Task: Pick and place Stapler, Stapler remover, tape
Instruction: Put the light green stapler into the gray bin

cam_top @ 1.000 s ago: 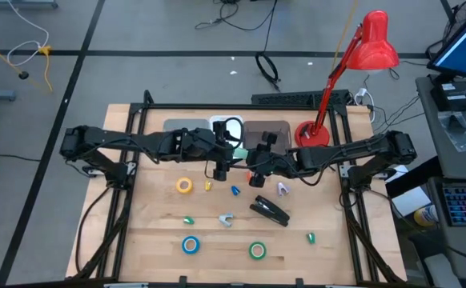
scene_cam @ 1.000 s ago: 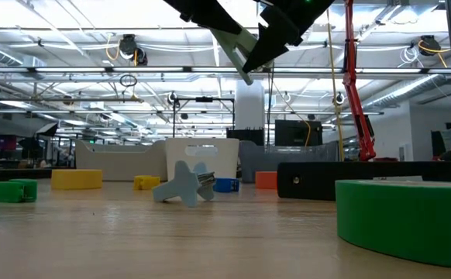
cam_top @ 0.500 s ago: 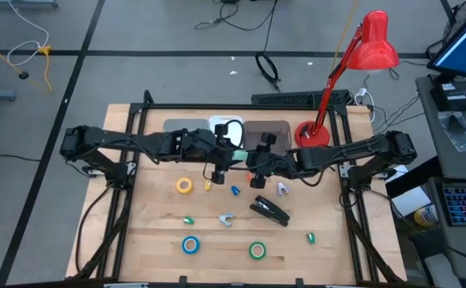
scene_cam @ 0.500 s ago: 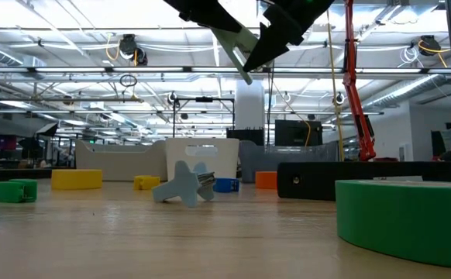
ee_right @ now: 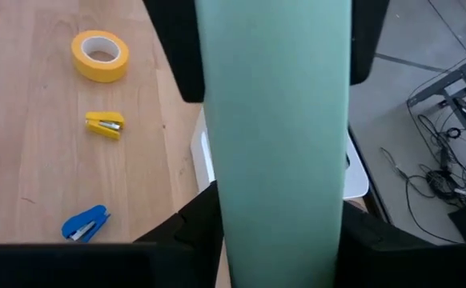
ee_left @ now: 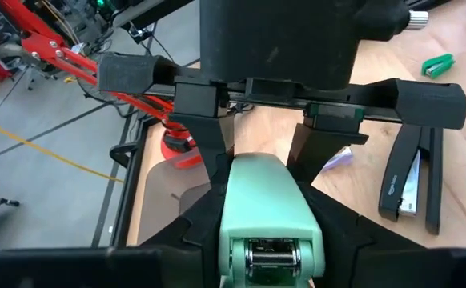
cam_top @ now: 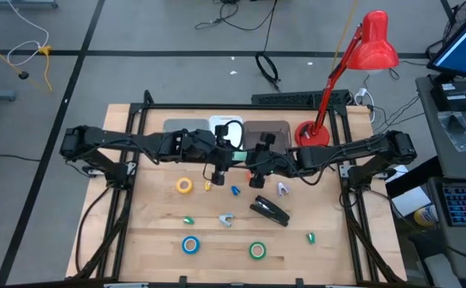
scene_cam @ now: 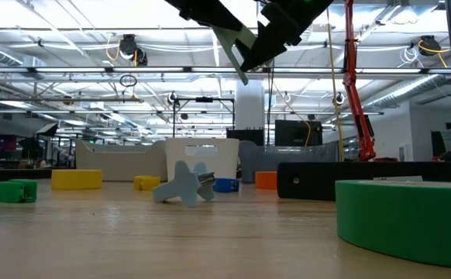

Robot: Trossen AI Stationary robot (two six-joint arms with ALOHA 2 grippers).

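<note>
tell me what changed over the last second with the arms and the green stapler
Barely anything visible: both grippers, left and right, stay raised mid-table on the pale green stapler, a handover; no clear let-go. The right arm's end shifted slightly. The black stapler and tape rolls stayed put.

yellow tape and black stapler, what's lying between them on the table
In the high view, a small yellow stapler and a small blue stapler lie between the yellow tape and the black stapler.

Two dark, slim jointed arms, black cables along them, each ending in blocky black fingers
</note>
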